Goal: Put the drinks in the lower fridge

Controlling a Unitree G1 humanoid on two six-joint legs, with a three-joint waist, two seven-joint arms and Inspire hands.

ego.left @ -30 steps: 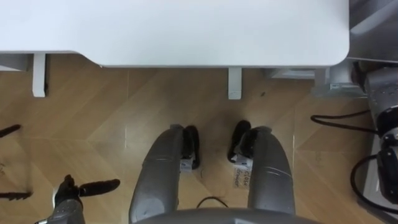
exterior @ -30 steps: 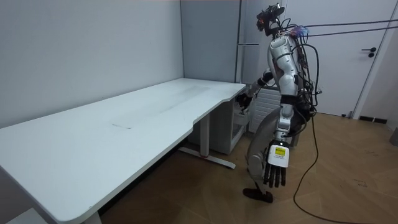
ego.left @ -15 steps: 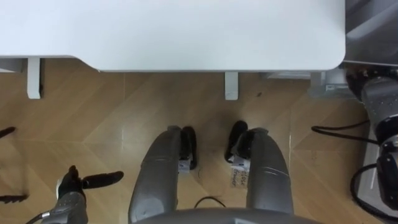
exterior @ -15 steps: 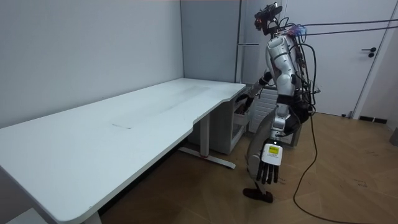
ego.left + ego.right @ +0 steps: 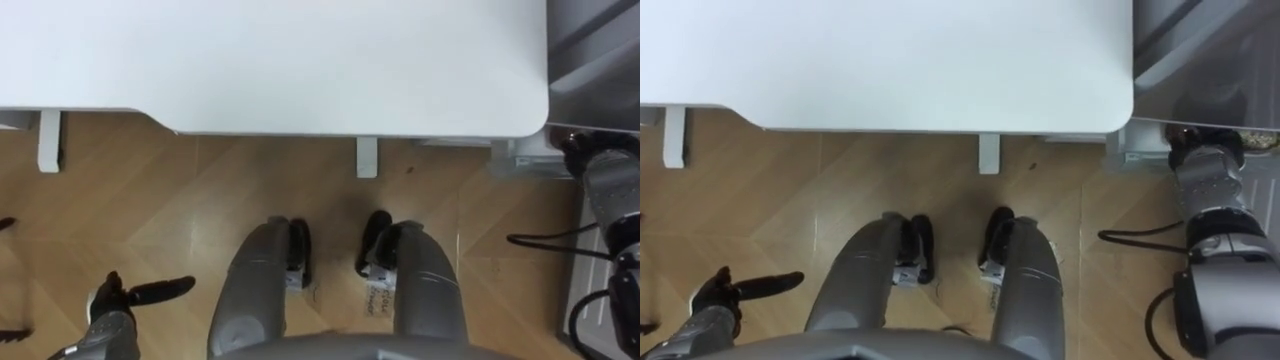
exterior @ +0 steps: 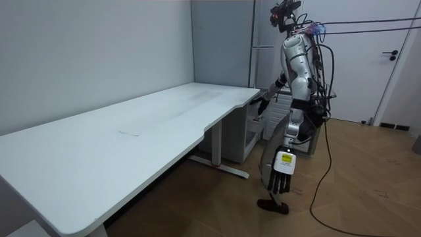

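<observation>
The table (image 5: 300, 50) is plain white, also its legs. The floor (image 5: 130, 200) is warm brown wood, with the boards laid in a zigzag pattern. The left hand (image 5: 108, 303) is black. The wall (image 6: 79, 59) is pale grey, the door (image 6: 388, 72) white, and the cabinet (image 5: 600, 40) grey.

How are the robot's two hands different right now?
The left hand hangs low beside the leg, while the right hand is held forward at the end of the white desk. The left hand points straight down at the wooden floor; the right hand is up at about desk height. Both hands are dark.
</observation>
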